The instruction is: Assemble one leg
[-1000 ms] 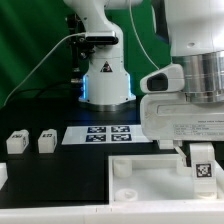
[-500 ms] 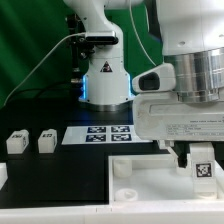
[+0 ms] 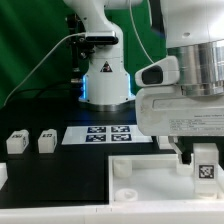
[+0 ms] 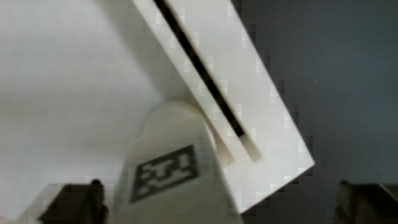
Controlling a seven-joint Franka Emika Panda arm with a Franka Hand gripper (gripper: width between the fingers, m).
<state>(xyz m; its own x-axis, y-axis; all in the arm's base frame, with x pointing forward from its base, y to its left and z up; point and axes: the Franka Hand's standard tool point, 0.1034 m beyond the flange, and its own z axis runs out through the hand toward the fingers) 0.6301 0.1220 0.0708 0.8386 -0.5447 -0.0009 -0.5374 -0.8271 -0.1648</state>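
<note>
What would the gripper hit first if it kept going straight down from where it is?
Probably the white tray right beneath: a tagged leg stands upright in it between the open fingers, so the fingertips would touch first. The remaining gap is unclear.

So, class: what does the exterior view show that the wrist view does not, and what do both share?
Only the exterior view shows two spare legs on the black table, the marker board and the arm's base.

Only the wrist view shows, close up, the tray's edge with a dark slot.

Both show the tagged leg at the gripper, in the white tray. The fingers are not clamped on it.
</note>
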